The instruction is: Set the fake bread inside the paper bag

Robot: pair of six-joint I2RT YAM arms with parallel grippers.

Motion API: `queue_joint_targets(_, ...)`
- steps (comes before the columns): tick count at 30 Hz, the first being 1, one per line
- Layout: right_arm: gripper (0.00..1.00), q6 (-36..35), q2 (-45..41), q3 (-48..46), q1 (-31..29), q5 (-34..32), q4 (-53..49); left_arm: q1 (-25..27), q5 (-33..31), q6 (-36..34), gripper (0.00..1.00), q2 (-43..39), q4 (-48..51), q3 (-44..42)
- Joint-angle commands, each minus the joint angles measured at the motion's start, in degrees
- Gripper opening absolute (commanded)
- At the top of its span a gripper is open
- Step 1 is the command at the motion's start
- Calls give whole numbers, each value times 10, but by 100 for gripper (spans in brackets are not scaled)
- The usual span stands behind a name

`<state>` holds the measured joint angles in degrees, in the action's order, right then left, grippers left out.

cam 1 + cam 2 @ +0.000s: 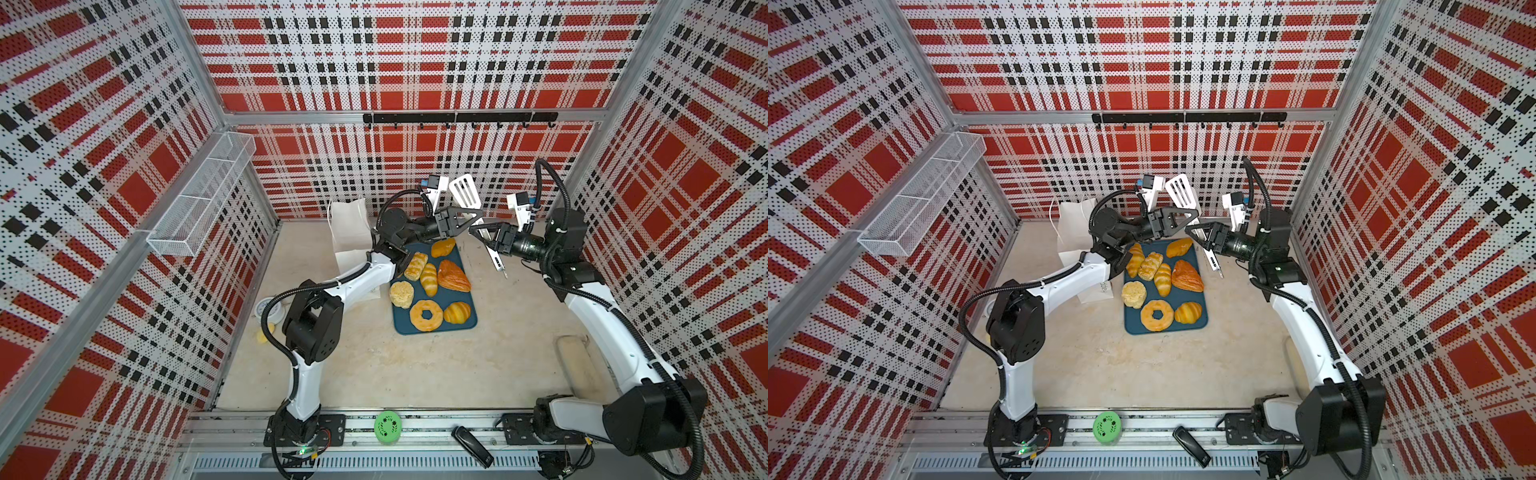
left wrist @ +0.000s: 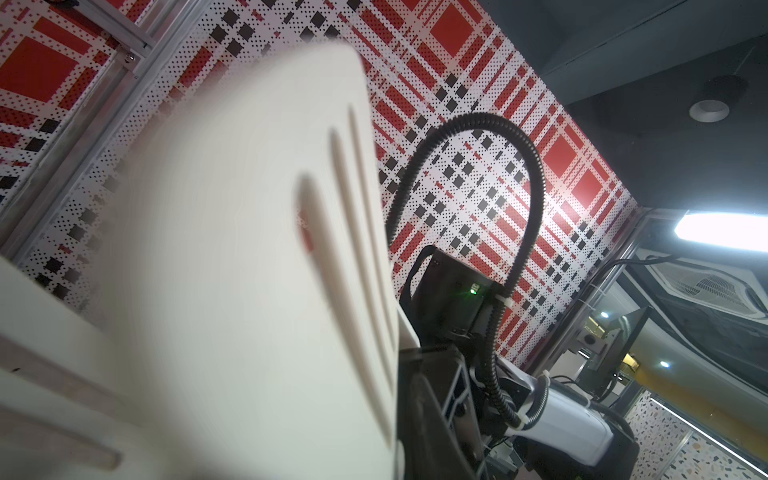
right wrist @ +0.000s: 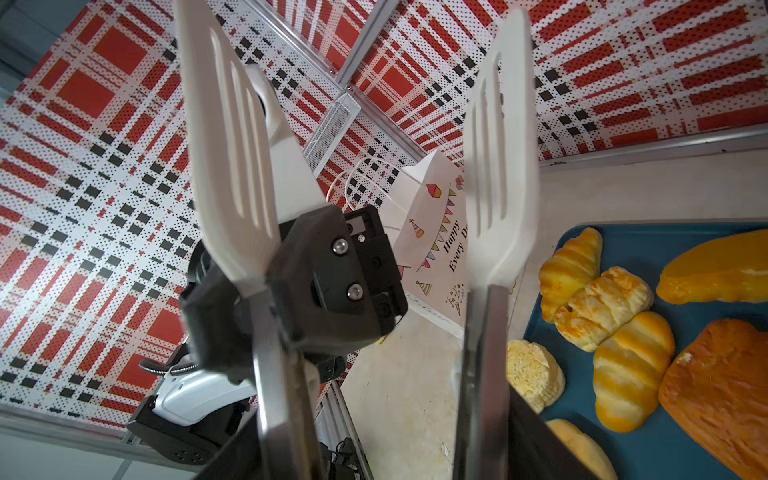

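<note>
Several pieces of fake bread lie on a dark-teal tray (image 1: 402,322): a ring doughnut (image 1: 426,315), a croissant (image 1: 457,312), a pale bun (image 1: 401,294), a reddish triangular one (image 1: 454,275) and striped loaves (image 1: 429,279). The white paper bag (image 1: 349,226) stands at the back left, lettering side in the right wrist view (image 3: 432,232). White-headed steel tongs (image 1: 465,193) hang above the tray's far end. My right gripper (image 1: 478,230) is part open around their two steel arms (image 3: 478,374). My left gripper (image 1: 471,216) straddles one tong arm just below its head (image 3: 232,145). Whether it still presses on it does not show.
A white wire basket (image 1: 199,195) hangs on the left wall and a black hook rail (image 1: 457,118) on the back wall. A beige roll (image 1: 575,365) lies at the right, a white round tub (image 1: 268,309) at the left. A green disc (image 1: 387,427) sits on the front rail.
</note>
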<state>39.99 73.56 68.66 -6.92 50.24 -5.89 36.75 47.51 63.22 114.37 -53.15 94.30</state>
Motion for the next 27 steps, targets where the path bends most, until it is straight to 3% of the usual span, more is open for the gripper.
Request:
queue_joint_targets(1, 68, -18, -23, -3, 16, -35, -32, -7, 1, -1, 34, -33, -43, -13)
queue_joint_targets(5, 67, -42, -38, -3, 22, -47, -77, -18, -8, -18, 47, -51, -21, -37)
queue_joint_targets(11, 69, -94, -61, 0, 24, -95, -179, -35, -13, -51, 56, -82, 30, -70)
queue_joint_targets(16, 68, -139, -69, -1, 24, -158, -286, -42, -27, -75, 65, -108, 62, -102)
queue_joint_targets(22, 67, -186, -60, 6, 19, -241, -401, -34, -66, -155, 74, -152, 168, -133)
queue_joint_targets(27, 66, -209, -52, 1, -25, -322, -472, -30, -85, -181, 80, -176, 200, -155)
